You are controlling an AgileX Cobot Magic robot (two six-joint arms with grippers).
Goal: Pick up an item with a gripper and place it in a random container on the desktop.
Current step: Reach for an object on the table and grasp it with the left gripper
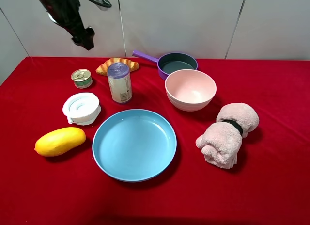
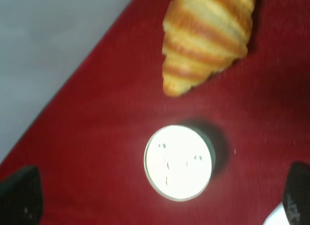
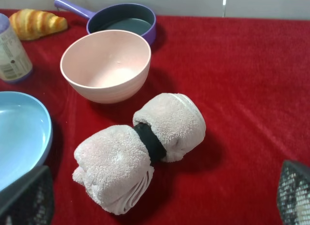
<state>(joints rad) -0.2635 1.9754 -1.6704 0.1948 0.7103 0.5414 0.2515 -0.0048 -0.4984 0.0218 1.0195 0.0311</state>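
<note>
Red cloth covers the tabletop point(image 1: 271, 196), and over its back left we see the black left hand point(image 1: 85, 40) hanging high, its dark fingers point(image 2: 19, 198) spread wide with nothing between them. We judge the main risk to be the crowding round the target. The small silver tin can with a ring-pull lid point(image 1: 82, 78) sits just left of and nearer than the golden-brown, ridged croissant point(image 1: 117, 65). In the left wrist view the can lies squarely between the spread fingers while the croissant sits off toward the frame's edge, so a straight descent would close on the can instead. Just in front of the croissant stands a tall white canister with a lilac lid point(image 1: 119, 83), which a lowering finger could tip, and the purple saucepan point(image 1: 177, 64) aims its handle at the croissant's right end. Further right, the right hand point(image 3: 160, 198), also spread and empty, hovers by the rolled pink towel point(image 3: 140, 152), well apart from the pastry. The croissant itself lies at the back of the tabletop, below and right of the left hand, untouched; the large light-blue plate point(image 1: 134, 145) sits nearer the front.
</note>
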